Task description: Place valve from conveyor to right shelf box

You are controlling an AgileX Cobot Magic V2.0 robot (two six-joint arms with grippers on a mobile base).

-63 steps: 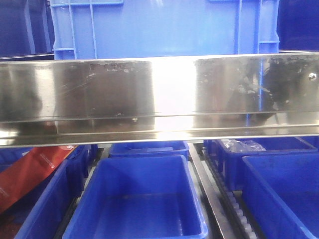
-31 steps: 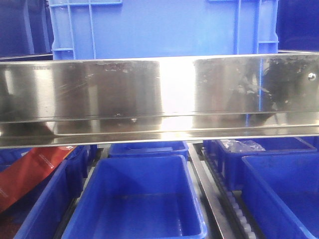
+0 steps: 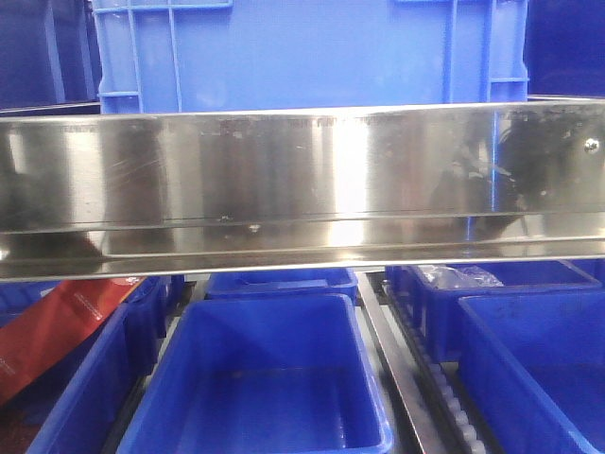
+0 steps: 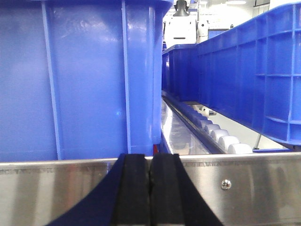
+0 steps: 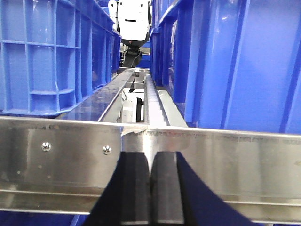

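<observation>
The valve and the conveyor are out of view. The front view faces a shelf with open blue boxes on its lower level: an empty one in the middle point(image 3: 265, 378) and another at the right point(image 3: 539, 359). My left gripper point(image 4: 149, 162) is shut with nothing between its black pads. It sits just before a steel rail point(image 4: 263, 188), with a blue crate wall point(image 4: 80, 80) behind. My right gripper point(image 5: 150, 160) is also shut and empty, in front of a steel rail point(image 5: 61, 155) between two blue crates.
A wide steel shelf rail point(image 3: 302, 180) crosses the front view, with a large blue crate point(image 3: 312, 57) on top. A red bag point(image 3: 57, 331) lies at the lower left. A clear plastic bag point(image 3: 458, 276) rests in a back box. White roller tracks point(image 3: 454, 407) separate the boxes.
The bright glare on the steel rail has narrowed, its left edge moving to the right. The boxes and shelf have hardly shifted in the view.
</observation>
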